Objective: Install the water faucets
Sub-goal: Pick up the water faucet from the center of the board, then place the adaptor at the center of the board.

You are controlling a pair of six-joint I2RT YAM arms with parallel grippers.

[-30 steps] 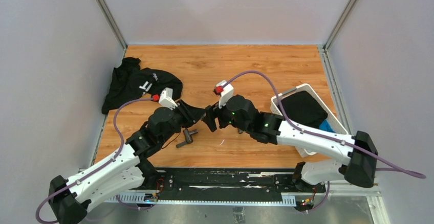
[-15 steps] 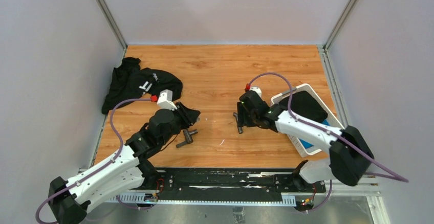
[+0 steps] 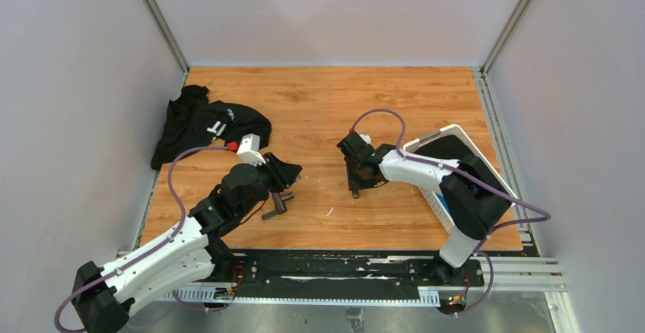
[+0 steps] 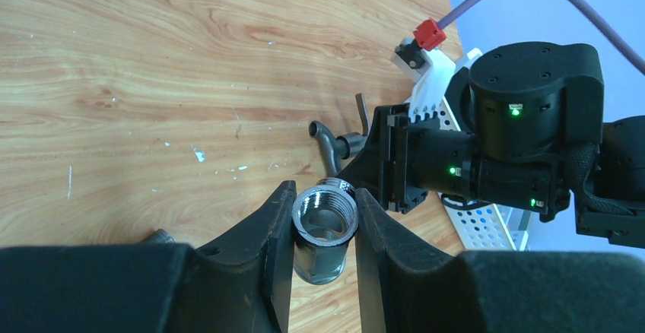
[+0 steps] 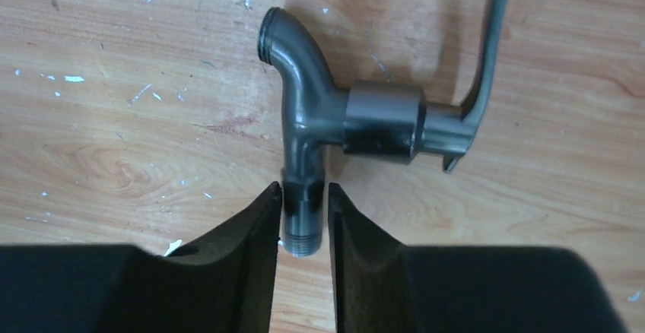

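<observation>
Lever faucet (image 5: 319, 120): lies flat on the wooden table (image 3: 319, 105), just left of the white basket (image 3: 445, 131). It has a curved spout, a thick collar in the middle and a thin lever beyond the collar.
Threaded stub of that faucet: points toward the right wrist camera and sits between the two fingers.
Right gripper (image 5: 304, 196): closing on the stub, with one pad at each side. The faucet rests on the wood.
Threaded fitting (image 4: 325, 223): a short shiny silver socket with a hex base, its open threaded mouth facing the left wrist camera. It is farther left of the basket than the lever faucet.
Left gripper (image 4: 325, 196): clamped on the fitting, with a finger pressed to each side of its round mouth.
Loose T-shaped piece (image 3: 277, 204): lies on the table, well left of the basket. It is just on the near side of the left gripper and apart from its fingers.
Black garment (image 3: 201, 124): crumpled on the table far left of the basket, by the left wall.
Basket: stands at the table's right edge with dark cloth inside. The right arm crosses in front of it.
</observation>
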